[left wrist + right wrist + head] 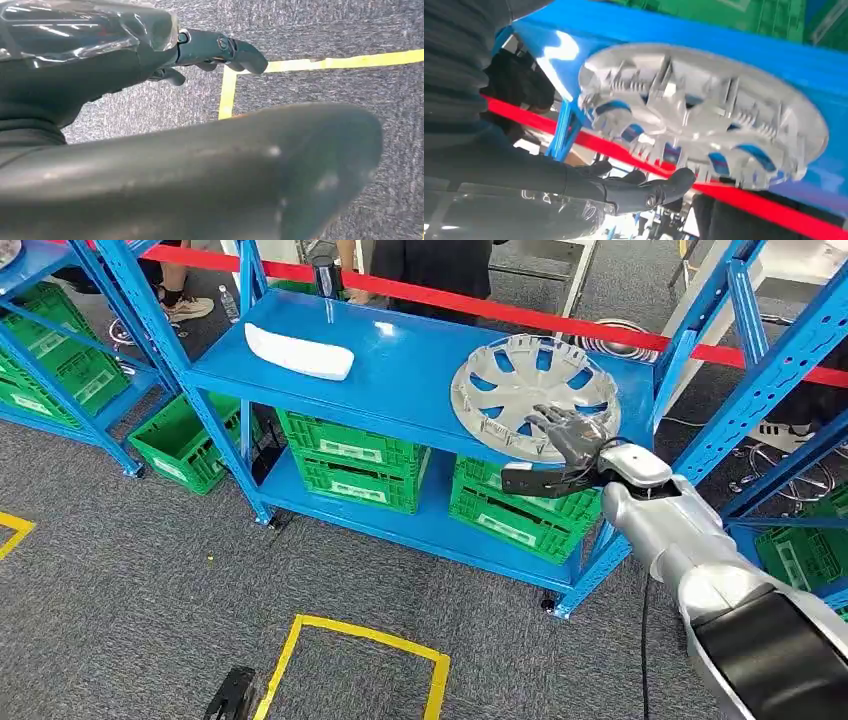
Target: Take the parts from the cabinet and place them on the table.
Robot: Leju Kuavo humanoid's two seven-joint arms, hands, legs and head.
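A silver hubcap (510,390) lies inner side up at the right end of the blue cabinet's top shelf (400,370). A white curved part (298,352) rests at the shelf's left end. My right hand (570,435) reaches over the hubcap's near rim with fingers spread, holding nothing. In the right wrist view the hubcap (704,115) sits just beyond the dark fingers (659,187), which stand a little apart from its rim. My left hand (232,698) hangs low over the carpet, with its fingers (220,47) loosely extended and nothing in them.
Green crates (350,455) fill the lower shelf. A red barrier tape (450,302) runs behind the cabinet, with people standing beyond it. More blue racks stand at left (60,350) and right (790,360). A yellow tape square (350,635) marks the carpet.
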